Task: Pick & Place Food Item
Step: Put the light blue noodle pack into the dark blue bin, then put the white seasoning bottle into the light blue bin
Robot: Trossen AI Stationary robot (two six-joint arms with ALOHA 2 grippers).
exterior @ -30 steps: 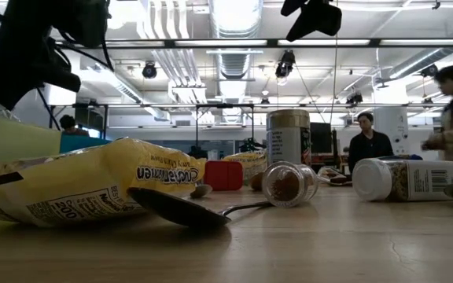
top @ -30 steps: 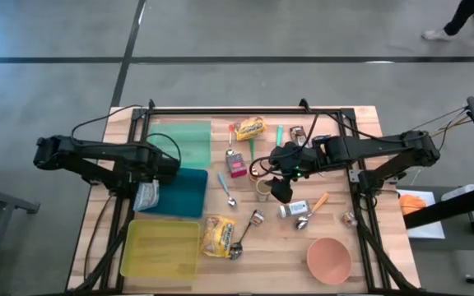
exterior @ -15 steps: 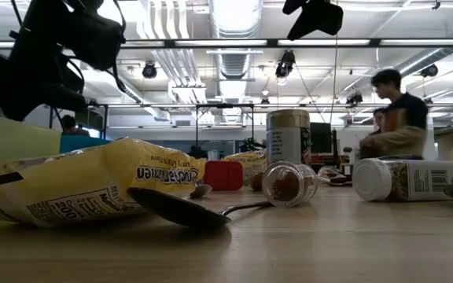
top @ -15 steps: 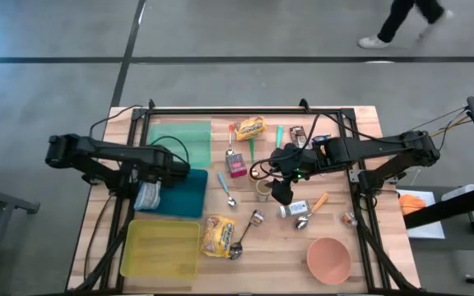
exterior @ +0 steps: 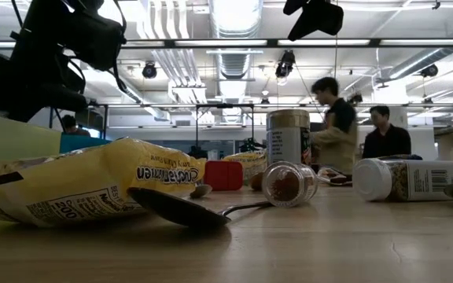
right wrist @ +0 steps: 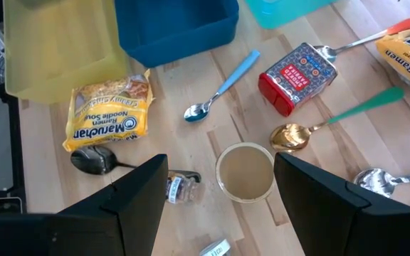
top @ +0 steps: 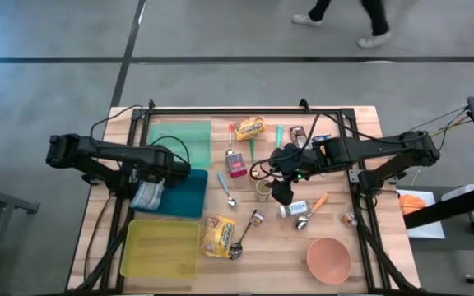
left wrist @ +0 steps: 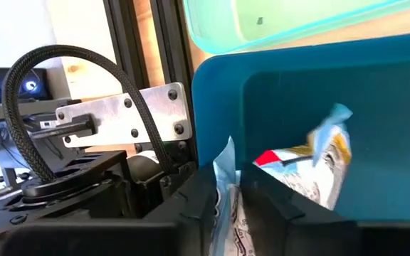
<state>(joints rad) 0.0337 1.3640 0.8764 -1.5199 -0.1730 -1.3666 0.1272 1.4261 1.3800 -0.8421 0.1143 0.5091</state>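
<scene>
Left fingers (left wrist: 226,206) slightly apart around packet (left wrist: 301,171); its long axis runs forward from fingers into blue bin (left wrist: 376,85).

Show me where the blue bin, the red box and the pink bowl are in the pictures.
blue bin (top: 189,197): high view, bare floor of the bin.
red box (right wrist: 295,77): right wrist view, middle of its printed face.
pink bowl (top: 329,260): high view, inside of the bowl.
</scene>
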